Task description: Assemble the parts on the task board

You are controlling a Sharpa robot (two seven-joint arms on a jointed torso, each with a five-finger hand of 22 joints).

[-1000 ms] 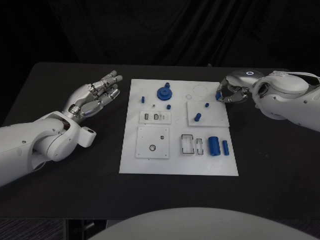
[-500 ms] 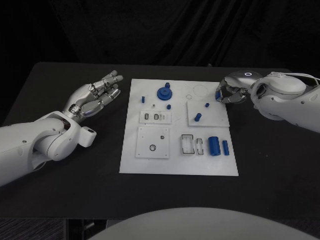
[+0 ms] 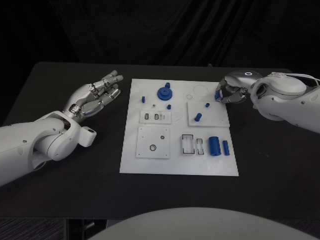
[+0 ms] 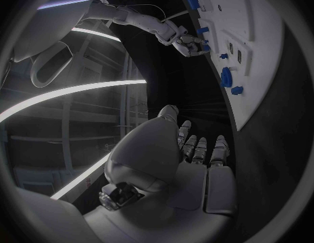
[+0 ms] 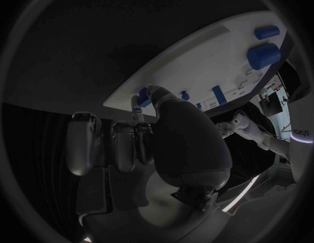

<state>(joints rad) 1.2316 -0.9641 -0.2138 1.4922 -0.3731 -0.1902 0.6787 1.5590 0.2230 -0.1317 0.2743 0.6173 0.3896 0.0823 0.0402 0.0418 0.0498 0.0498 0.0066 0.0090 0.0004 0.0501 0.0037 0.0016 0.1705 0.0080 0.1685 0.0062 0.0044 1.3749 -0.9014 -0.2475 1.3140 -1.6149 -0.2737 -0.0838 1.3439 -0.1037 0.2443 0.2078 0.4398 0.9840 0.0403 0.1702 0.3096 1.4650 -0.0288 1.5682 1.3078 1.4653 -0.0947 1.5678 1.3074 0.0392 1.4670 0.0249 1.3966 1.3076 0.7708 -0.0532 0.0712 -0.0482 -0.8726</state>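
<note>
Almost nothing has moved since the earlier frames: our right hand [image 3: 231, 92] stays at the board's [image 3: 179, 167] far right edge, its curled silver fingers closed round a small blue part [image 3: 218, 95], shifted only a trace. Our left hand [image 3: 95, 97] still hovers palm sideways over the black table [image 3: 73, 190] just left of the board, fingers spread and grasping nothing. We see the board as a flat white rectangular plate with matte finish, carrying raised square panels. On its far middle stands a round blue gear [image 3: 163, 93] with a separate blue piece just behind it; a short blue peg [image 3: 141, 99] lies nearer the left edge, and a tiny blue piece [image 3: 169, 106] sits just below the gear. On the right square panel a blue pin [image 3: 197, 118] lies tilted, with another small blue piece [image 3: 205, 105] near it. Nearer us, a thick blue cylinder [image 3: 213, 145] and a thin blue rod [image 3: 225, 147] lie side by side, beside narrow rectangular slots [image 3: 187, 144]. From the right wrist we see our fingers [image 5: 145, 98] pressed against the blue part at the board's rim. Both arms are smooth white shells; the hands are metallic and jointed.
</note>
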